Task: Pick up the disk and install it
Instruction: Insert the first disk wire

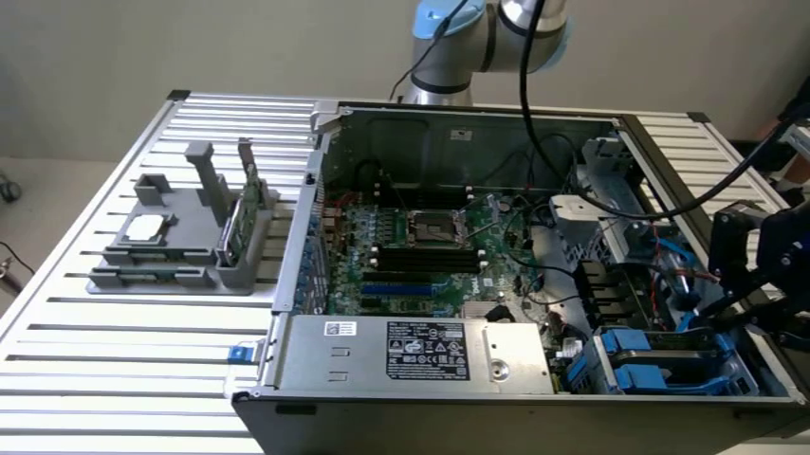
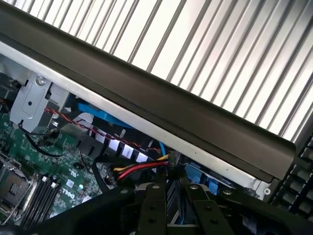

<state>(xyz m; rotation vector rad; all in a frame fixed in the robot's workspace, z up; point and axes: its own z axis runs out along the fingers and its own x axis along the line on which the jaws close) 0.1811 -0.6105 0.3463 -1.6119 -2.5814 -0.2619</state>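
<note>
Now, the exterior view gives us the whole layout. An open computer case (image 1: 317, 180) lies on a slatted metal table (image 1: 114, 379), and the arm (image 1: 487, 43) rises behind it. The motherboard (image 1: 418, 242) is face up, with a boxy power supply (image 1: 418, 353) along the near wall. Right beside the case, on the exterior view's left, a grey fixture (image 1: 190, 270) holds a small square chip (image 1: 146, 226) and an upright green card (image 1: 243, 213). The gripper (image 1: 734, 301) hangs at the case's edge on the exterior view's right, low over the drive bays (image 1: 620, 303).

The disk (image 1: 661, 362) sits in the near corner of that bay area, just below and beside the gripper. We note a flat grey body lying level, framed in bright blue plastic, with more blue pieces close around it.

The wrist view gives us the close detail. The case's dark rim (image 2: 146, 93) runs diagonally, with table slats beyond it. Under the rim we see a bundle of red and yellow wires (image 2: 139, 168) and a patch of blue plastic (image 2: 198, 174) just ahead of the gripper. Whether that patch belongs to the disk we cannot tell. The gripper is mostly shut, but we cannot tell whether it has closed on anything. Neither view settles contact with the disk.
</note>
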